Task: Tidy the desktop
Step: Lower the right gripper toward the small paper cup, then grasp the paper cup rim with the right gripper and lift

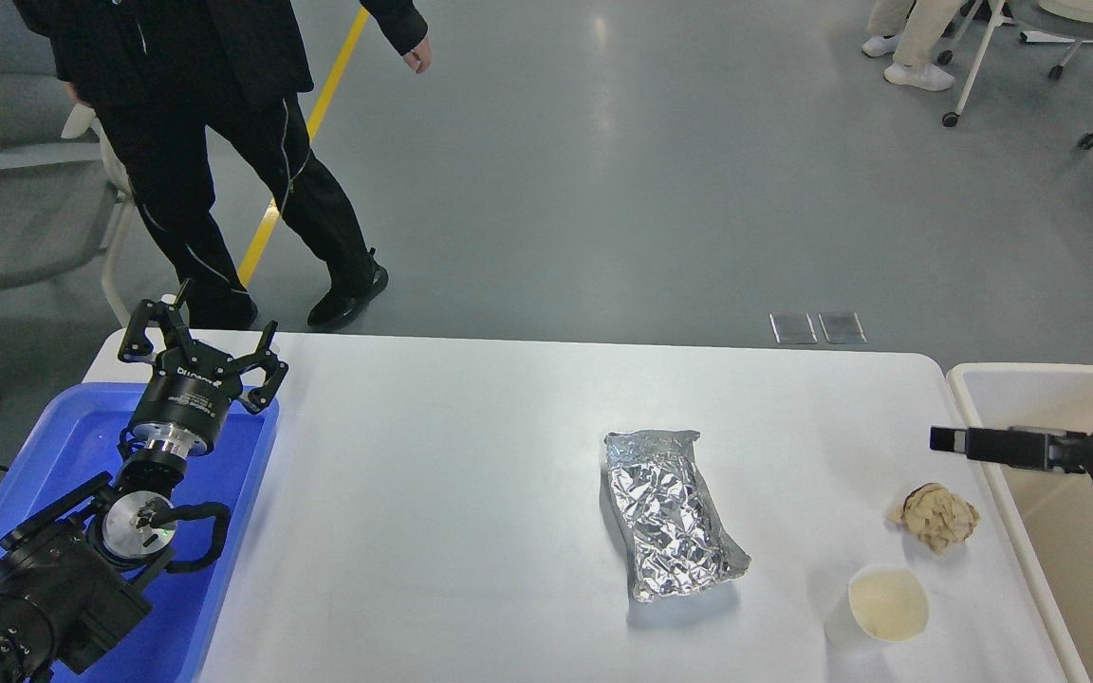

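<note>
The white bench [471, 493] is seen with its long axis running left to right across the view, its far rounded corners visible. On its right half a crumpled foil packet [675, 517] is laid flat, its long axis running from far-left to near-right. A crumpled brown paper ball [935, 515] is found near the right edge, and a white paper cup [883, 605] is stood upright just nearer than it, apart from both. A blue tray [214, 569] is set at the left end, a beige bin [1059, 531] beside the right end. The left hand [200, 341] is held over the tray's far edge, fingers spread wide, nothing gripped. The right hand [947, 439] is seen side-on above the bin's edge; its opening cannot be told.
</note>
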You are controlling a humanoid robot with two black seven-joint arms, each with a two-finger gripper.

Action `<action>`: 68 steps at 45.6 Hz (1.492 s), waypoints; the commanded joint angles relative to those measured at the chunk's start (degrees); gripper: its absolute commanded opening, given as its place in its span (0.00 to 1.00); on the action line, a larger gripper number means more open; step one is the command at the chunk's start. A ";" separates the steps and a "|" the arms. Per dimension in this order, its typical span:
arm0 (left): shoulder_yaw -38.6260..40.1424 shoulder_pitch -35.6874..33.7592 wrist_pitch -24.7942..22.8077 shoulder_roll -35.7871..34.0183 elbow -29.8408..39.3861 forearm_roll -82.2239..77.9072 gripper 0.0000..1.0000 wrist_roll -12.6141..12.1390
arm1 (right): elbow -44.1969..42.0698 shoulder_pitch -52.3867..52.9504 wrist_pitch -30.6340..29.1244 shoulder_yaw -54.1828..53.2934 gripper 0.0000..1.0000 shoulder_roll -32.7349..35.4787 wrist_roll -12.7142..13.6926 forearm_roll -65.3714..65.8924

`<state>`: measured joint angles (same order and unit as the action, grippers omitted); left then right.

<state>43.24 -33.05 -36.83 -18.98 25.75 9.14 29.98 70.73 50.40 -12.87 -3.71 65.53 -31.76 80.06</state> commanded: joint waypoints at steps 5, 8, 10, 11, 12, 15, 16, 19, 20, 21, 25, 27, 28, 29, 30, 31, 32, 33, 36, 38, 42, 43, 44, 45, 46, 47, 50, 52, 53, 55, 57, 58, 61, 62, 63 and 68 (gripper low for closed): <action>0.00 0.00 0.00 0.00 0.00 0.00 1.00 -0.01 | 4.50 0.32 -0.14 9.59 0.99 1.79 -0.06 19.34; 0.00 0.00 0.00 0.00 0.00 0.00 1.00 -0.01 | 5.20 0.32 -0.14 10.21 0.99 1.44 0.03 19.61; 0.00 0.00 0.00 0.00 0.00 0.00 1.00 -0.01 | 5.64 0.14 -0.14 10.30 0.99 1.26 0.03 19.70; 0.00 0.00 0.00 0.00 0.00 0.00 1.00 -0.01 | 5.73 0.05 -0.14 10.39 0.99 1.26 -0.06 19.70; 0.00 0.00 0.00 0.00 0.00 0.00 1.00 -0.01 | 5.82 0.05 -0.14 10.39 0.99 1.00 0.03 19.70; 0.00 0.00 0.00 0.00 0.00 0.00 1.00 -0.01 | 5.82 0.14 -0.14 10.39 0.99 -0.05 0.03 19.70; 0.00 0.00 0.00 0.00 0.00 0.00 1.00 0.07 | 5.82 0.23 -0.14 10.39 0.99 -0.40 0.03 19.70; 0.00 0.00 0.00 0.00 0.00 0.00 1.00 0.07 | 5.82 0.40 -0.14 10.30 0.99 -1.37 0.03 19.52; 0.00 0.00 0.00 0.00 0.00 0.00 1.00 -0.01 | 5.73 0.40 -0.14 10.30 0.99 -1.63 0.03 19.26; 0.00 0.00 0.00 0.00 0.00 0.00 1.00 -0.01 | 5.73 0.49 -0.14 10.30 0.99 -2.07 0.03 18.91; 0.00 0.00 0.00 0.00 0.00 0.00 1.00 -0.01 | 5.38 1.02 -0.05 10.13 0.99 -4.09 0.12 17.94; 0.00 0.00 0.00 0.00 0.00 0.00 1.00 -0.01 | 5.21 1.28 -0.05 10.12 0.99 -4.88 0.12 16.98; 0.00 0.00 0.00 0.00 0.00 0.00 1.00 -0.01 | 5.12 1.37 0.03 10.04 0.99 -5.15 0.20 16.28; 0.00 0.00 0.00 0.00 0.00 0.00 1.00 -0.01 | 5.12 1.46 0.03 10.04 0.99 -5.24 0.20 15.57; 0.00 0.00 0.00 0.00 0.00 0.00 1.00 -0.01 | 5.03 1.63 0.03 10.12 0.99 -5.24 0.29 14.87; 0.00 0.00 0.00 0.00 0.00 0.00 1.00 0.07 | 4.86 1.72 0.03 10.13 0.99 -5.33 0.38 14.17; 0.00 0.00 0.00 0.00 0.00 0.00 1.00 -0.01 | 4.59 1.81 0.03 10.21 0.99 -5.41 0.38 13.73; -0.09 0.00 0.00 0.00 0.00 0.00 1.00 -0.01 | 4.24 1.81 0.03 10.30 0.99 -5.50 0.38 13.46; 0.00 0.00 0.00 0.00 0.00 0.00 1.00 -0.01 | 3.10 1.72 0.03 10.39 0.99 -6.82 0.47 13.11; 0.00 0.00 0.00 0.00 0.00 0.00 1.00 -0.01 | 2.05 1.46 0.03 10.39 0.99 -7.87 0.47 13.11; 0.00 0.00 0.00 0.00 0.00 0.00 1.00 -0.01 | 0.38 0.84 0.12 10.48 0.99 -8.93 0.56 13.02; 0.00 0.00 0.00 0.00 0.00 0.00 1.00 -0.01 | 0.11 0.67 0.03 10.56 0.99 -9.02 0.56 13.02; 0.00 0.00 0.00 0.00 0.00 0.00 1.00 -0.01 | -0.07 0.49 0.12 10.56 0.99 -9.11 0.47 13.02; 0.00 0.00 0.00 0.00 0.00 0.00 1.00 -0.01 | -0.33 0.23 0.12 10.56 0.99 -9.28 0.47 13.02; 0.00 0.00 0.00 0.00 0.00 0.00 1.00 -0.01 | -0.42 -0.12 0.21 10.48 0.99 -9.37 0.56 12.93; 0.00 0.00 0.00 0.00 0.00 0.00 1.00 -0.01 | -0.59 -0.38 0.21 10.48 0.99 -9.37 0.56 12.93; 0.00 0.00 0.00 0.00 0.00 0.00 1.00 -0.01 | -0.68 -0.91 0.73 10.48 0.98 -9.37 0.47 12.93; 0.00 0.00 0.00 0.00 0.00 0.00 1.00 -0.01 | -0.77 -1.26 1.17 10.48 0.98 -9.46 0.47 13.02; 0.00 0.00 0.00 0.00 0.00 0.00 1.00 -0.01 | -0.86 -1.44 1.26 10.48 0.98 -9.46 0.47 12.93; 0.00 0.00 0.00 0.00 0.00 0.00 1.00 -0.01 | -1.03 -1.79 1.26 10.48 0.99 -9.46 0.47 12.93; 0.00 0.00 0.00 0.00 0.00 0.00 1.00 -0.01 | -1.38 -2.06 1.26 10.48 0.99 -9.46 0.47 12.93; 0.00 0.00 0.00 0.00 0.00 0.00 1.00 -0.01 | -1.56 -2.14 1.26 10.48 0.99 -9.55 0.47 12.93; 0.00 0.00 0.00 0.00 0.00 0.00 1.00 -0.01 | -2.52 -2.84 1.26 10.39 0.99 -10.51 0.47 12.93; 0.00 0.00 0.00 0.00 0.00 0.00 1.00 -0.01 | -2.96 -3.11 1.26 10.30 0.99 -10.86 0.47 12.93; 0.00 0.00 0.00 0.00 0.00 0.00 1.00 -0.01 | -3.40 -3.20 1.26 10.13 0.99 -11.13 0.47 12.93; 0.00 0.00 0.00 0.00 0.00 0.00 1.00 -0.01 | -6.13 -3.90 2.31 9.69 0.98 -12.97 0.47 12.84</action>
<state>43.23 -33.05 -36.83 -18.98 25.75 9.14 29.97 68.59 48.26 -11.76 6.63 55.39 -31.29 93.10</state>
